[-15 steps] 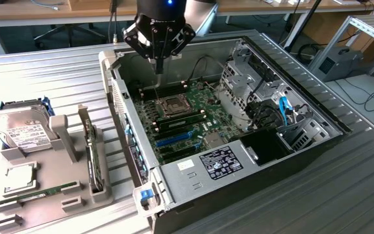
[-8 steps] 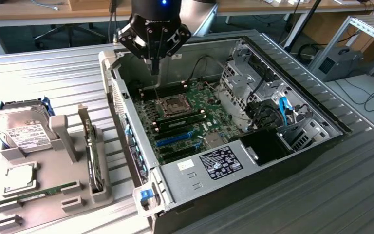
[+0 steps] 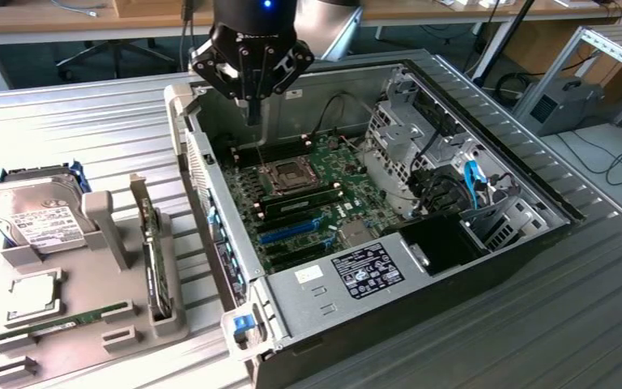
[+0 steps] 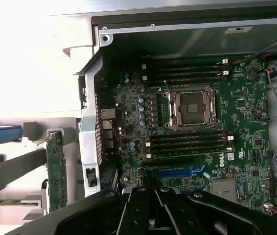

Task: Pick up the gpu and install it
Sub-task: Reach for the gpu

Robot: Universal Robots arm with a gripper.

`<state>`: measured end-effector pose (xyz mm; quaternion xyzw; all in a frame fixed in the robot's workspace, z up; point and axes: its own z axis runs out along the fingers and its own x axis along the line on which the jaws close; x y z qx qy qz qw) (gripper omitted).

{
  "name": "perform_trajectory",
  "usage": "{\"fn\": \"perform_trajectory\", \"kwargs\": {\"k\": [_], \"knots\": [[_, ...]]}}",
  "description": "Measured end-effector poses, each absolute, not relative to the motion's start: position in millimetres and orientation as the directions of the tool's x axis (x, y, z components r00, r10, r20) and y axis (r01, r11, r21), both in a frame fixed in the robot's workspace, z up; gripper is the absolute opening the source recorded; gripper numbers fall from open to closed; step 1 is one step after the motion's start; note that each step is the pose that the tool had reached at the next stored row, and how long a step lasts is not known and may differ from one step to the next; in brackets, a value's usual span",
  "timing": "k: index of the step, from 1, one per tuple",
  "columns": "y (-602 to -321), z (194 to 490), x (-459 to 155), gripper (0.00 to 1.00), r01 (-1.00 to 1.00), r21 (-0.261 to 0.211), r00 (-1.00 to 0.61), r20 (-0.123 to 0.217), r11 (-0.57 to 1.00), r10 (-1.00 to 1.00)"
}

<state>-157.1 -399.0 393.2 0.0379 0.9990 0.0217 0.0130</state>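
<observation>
gpu [image 3: 156, 263]: seen standing on edge in a slot of the grey holder [image 3: 104, 231] on the table [image 3: 84, 121], at the exterior view's left and outside the computer case; nothing is touching it. In the wrist view its green board [image 4: 56, 166] is seen just beside the case wall.
hard drive [image 3: 32, 217]: parked in the same holder, further to the exterior view's left, untouched.
memory stick [image 3: 62, 322]: stood on edge in the holder's near end, untouched.
computer case [image 3: 208, 211]: laid on its side with the side panel off, so the inside is exposed.
gripper [image 3: 252, 109]: hung over the far left corner of the open case, well apart from the card; the fingers are pressed together and nothing is held between them.
motherboard [image 3: 322, 174]: exposed in the case, with the processor socket bare.
blue slot [image 3: 289, 231]: no card is seated in it, and it is seen bare in the wrist view too.
done: judged as nothing so far; the card has not been grasped.
left: judged as the whole job, both the pick-up and the seating in the case.
</observation>
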Motion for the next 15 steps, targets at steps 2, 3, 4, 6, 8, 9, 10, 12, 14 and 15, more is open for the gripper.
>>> {"fn": "perform_trajectory", "kwargs": {"k": [2,3,4,6,8,9,10,12,14,15], "knots": [[-398.9,393.1,-158.8,0.11,0.075,0.044,-0.997,-0.024,0.996,0.076],[-398.9,393.1,-159.4,0.11,0.075,0.044,-0.997,-0.024,0.996,0.076],[-398.9,393.1,-160.1,0.11,0.075,0.044,-0.997,-0.024,0.996,0.076],[-398.9,393.1,-162.1,0.11,0.075,0.044,-0.997,-0.024,0.996,0.076],[-398.9,393.0,-163.0,0.11,0.075,0.044,-0.997,-0.024,0.996,0.076],[-398.9,393.0,-163.3,0.11,0.075,0.044,-0.997,-0.024,0.996,0.076],[-398.9,393.0,-163.5,0.11,0.075,0.044,-0.997,-0.024,0.996,0.076],[-398.9,393.0,-164.0,0.11,0.075,0.044,-0.997,-0.024,0.996,0.076],[-398.9,393.0,-164.5,0.11,0.075,0.044,-0.997,-0.024,0.996,0.076],[-398.9,392.9,-164.6,0.11,0.075,0.044,-0.997,-0.025,0.996,0.076]]}}
